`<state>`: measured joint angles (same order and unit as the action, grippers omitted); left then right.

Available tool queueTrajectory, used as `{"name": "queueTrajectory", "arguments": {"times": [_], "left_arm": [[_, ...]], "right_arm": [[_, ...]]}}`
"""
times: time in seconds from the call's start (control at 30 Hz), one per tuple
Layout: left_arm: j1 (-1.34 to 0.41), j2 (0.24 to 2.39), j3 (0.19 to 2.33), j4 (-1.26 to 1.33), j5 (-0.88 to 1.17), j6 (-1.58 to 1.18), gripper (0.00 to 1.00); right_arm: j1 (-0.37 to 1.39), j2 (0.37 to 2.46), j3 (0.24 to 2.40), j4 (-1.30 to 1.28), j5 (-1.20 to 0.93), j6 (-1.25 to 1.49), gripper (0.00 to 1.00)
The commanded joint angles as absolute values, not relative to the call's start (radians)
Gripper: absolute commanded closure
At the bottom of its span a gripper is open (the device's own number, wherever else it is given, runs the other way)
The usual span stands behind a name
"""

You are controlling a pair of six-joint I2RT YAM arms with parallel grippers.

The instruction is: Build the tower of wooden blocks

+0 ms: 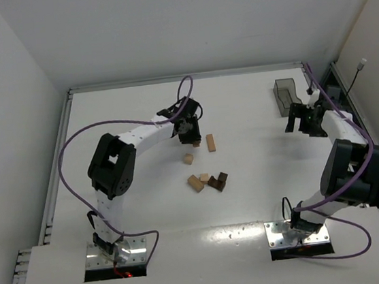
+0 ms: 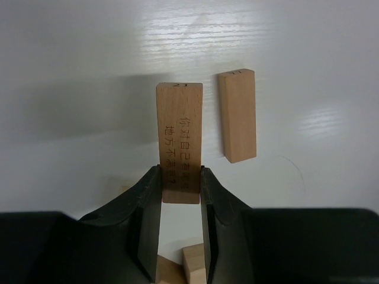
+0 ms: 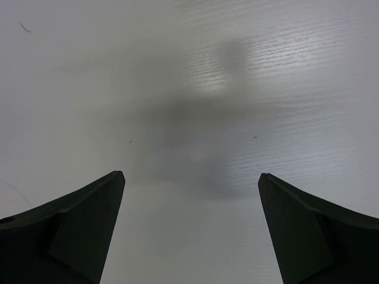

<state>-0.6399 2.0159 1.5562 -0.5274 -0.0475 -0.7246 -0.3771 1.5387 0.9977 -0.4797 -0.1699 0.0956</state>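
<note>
No tower stands yet: loose wood blocks, tan and dark brown, lie around the middle of the table. Just beyond, toward the far edge, the left gripper clamps a long tan block, its long axis running straight out from between the jaws, parallel to a second tan block beside it. The right gripper gapes empty near the far right corner

Robotics laboratory test cell. A white bench edged with metal rails stands between plain white partition walls. The left arm and right arm are bolted to metal base plates at its near edge and trail exposed purple cables. Loose items on the bench: wood blocks and a smoky plastic bin.
</note>
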Motion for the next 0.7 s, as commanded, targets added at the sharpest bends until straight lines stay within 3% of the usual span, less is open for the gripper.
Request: {"name": "queueTrajectory", "arguments": {"times": [0.0,0.67], "left_arm": [[-0.641,2.043,1.548,-0.466,-0.034,-0.775,1.00],[-0.641,2.118,1.519,-0.445,-0.092,-0.793,1.00]], "right_arm": [[-0.364,1.545,1.039,-0.451,-0.158,0.115,0.07],[-0.177,1.658,1.127,-0.469,-0.172,0.115,0.03]]}}
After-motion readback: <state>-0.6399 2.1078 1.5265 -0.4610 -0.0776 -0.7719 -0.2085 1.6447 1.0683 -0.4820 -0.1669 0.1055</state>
